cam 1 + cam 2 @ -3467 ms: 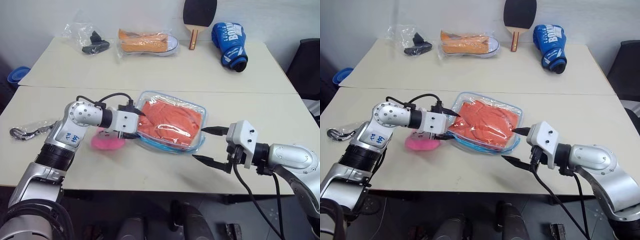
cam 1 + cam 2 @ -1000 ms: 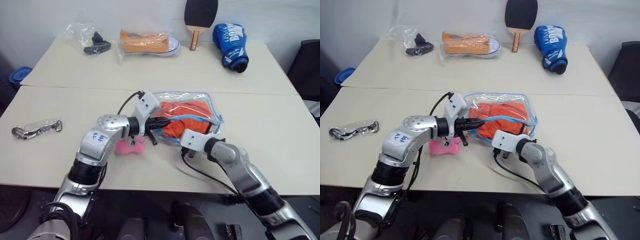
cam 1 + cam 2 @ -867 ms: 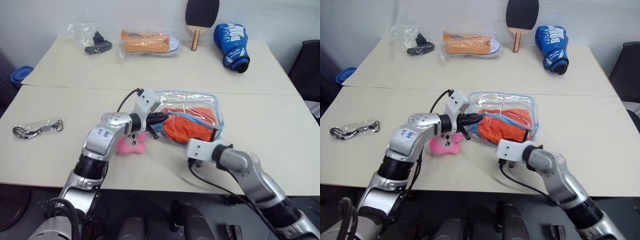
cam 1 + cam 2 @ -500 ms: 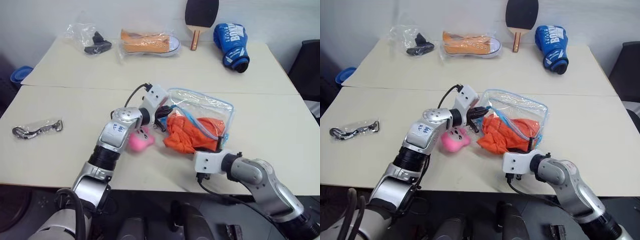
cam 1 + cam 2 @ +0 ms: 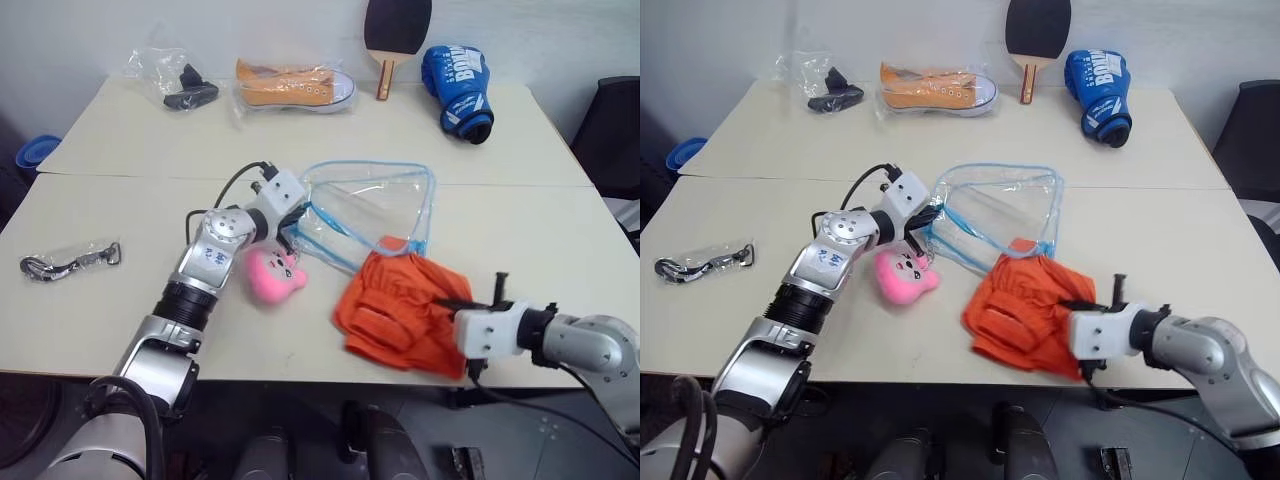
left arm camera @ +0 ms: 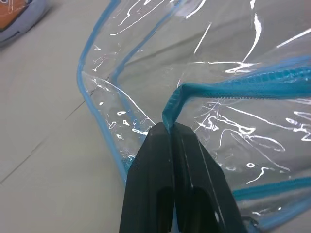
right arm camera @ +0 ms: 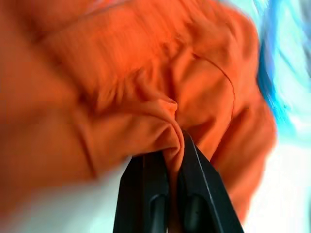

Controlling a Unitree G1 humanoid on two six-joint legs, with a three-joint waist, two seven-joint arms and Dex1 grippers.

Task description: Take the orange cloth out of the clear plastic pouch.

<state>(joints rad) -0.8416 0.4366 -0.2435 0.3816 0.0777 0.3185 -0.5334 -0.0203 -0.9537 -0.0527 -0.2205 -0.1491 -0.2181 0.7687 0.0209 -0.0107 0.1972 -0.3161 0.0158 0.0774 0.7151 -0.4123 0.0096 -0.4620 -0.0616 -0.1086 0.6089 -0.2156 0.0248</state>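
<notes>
Orange cloth nearly out of the clear plastic pouch, lying bunched on the near table to the right of centre, its far end still inside the pouch's mouth. Right gripper pinching a fold of the cloth. Left gripper pressed together on the pouch's blue zipper trim, holding the pouch open at centre. Pink plush charm just beside, to the near left of the pouch. Key clip in a small bag far left.
</notes>
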